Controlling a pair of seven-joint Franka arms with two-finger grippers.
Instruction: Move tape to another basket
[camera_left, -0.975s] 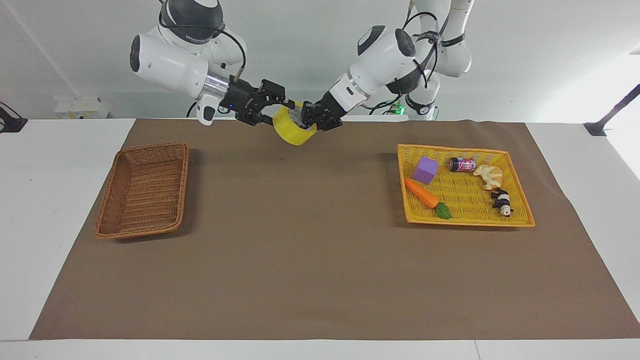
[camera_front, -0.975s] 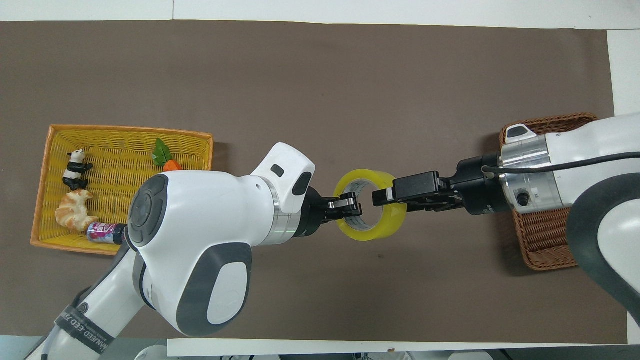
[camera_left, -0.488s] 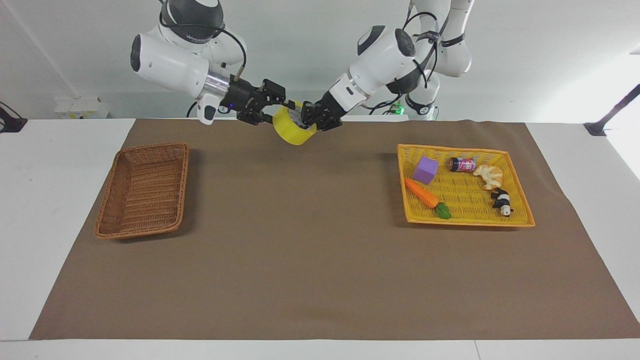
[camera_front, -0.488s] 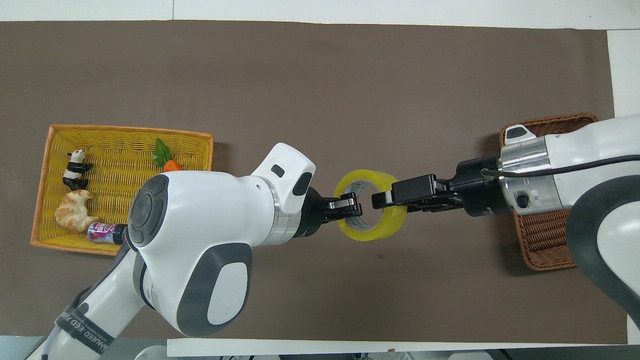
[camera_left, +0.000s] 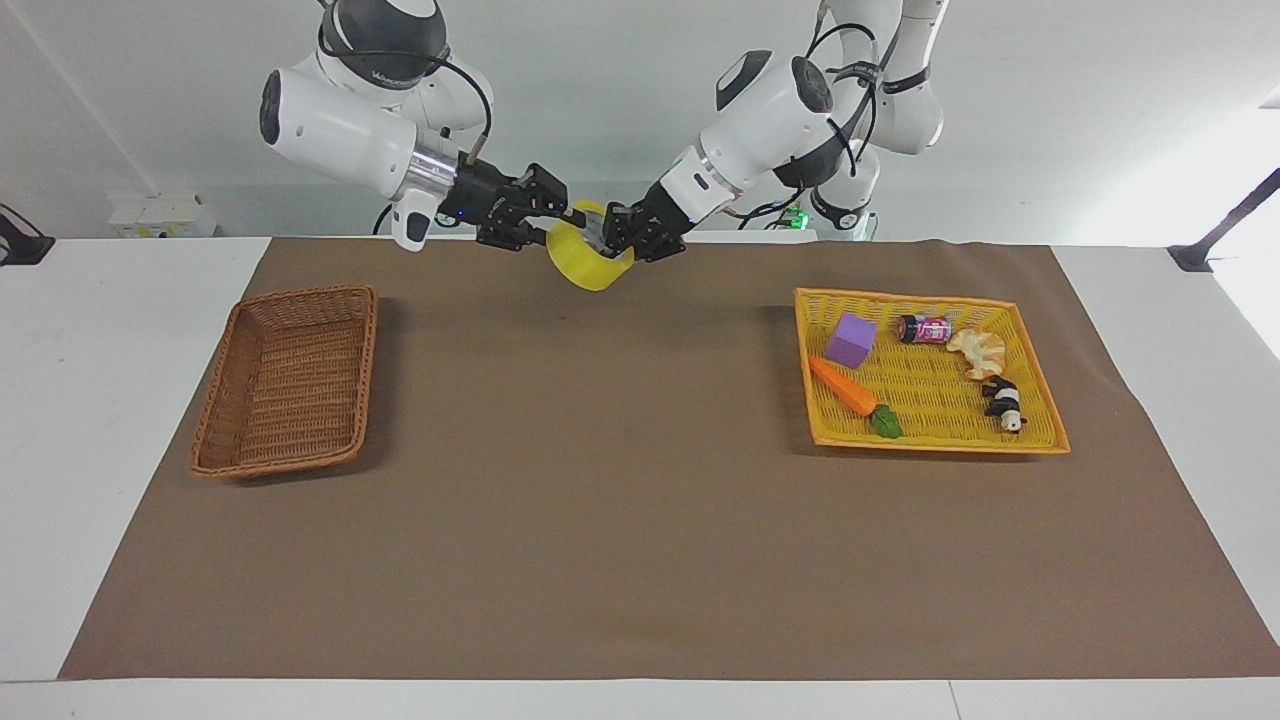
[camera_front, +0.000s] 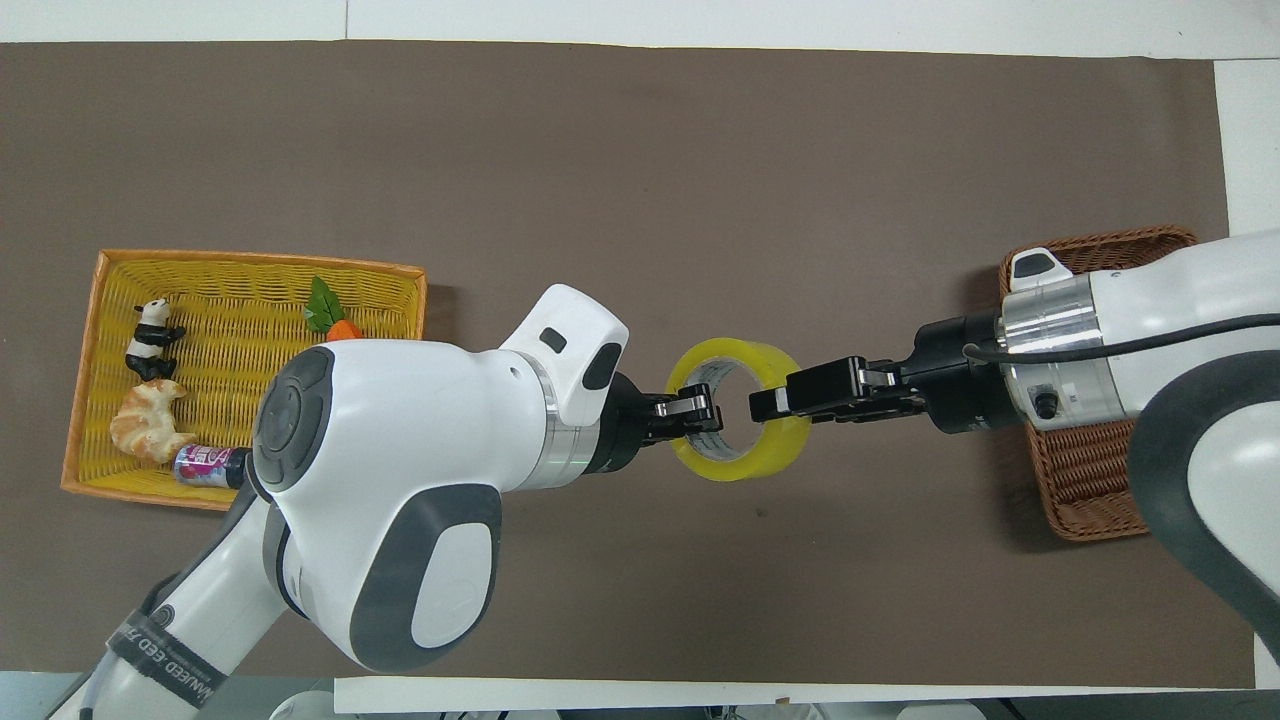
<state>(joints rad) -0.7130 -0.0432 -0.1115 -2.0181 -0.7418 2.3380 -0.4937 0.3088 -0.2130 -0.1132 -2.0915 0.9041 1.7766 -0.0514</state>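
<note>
The tape (camera_front: 740, 408) is up in the air, held by the left gripper.
The left gripper (camera_front: 700, 412) is clamped on one side of its ring; the right gripper (camera_front: 770, 400) is closing on the side across from it; they hang over the brown mat (camera_left: 620, 520), between the brown basket (camera_left: 285, 380) and the yellow basket (camera_left: 930, 440); the yellow one holds a carrot (camera_left: 845, 388), a purple block (camera_left: 851, 339) and a toy panda (camera_left: 1003, 403).

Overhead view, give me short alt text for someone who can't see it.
The left of two robot arms holds a yellow tape roll in the air over a brown mat, the left claw shut on its wall and the right claw still closing on it from the other end. A brown wicker basket lies at the right arm's end, a yellow basket of small toys at the left arm's end.
</note>
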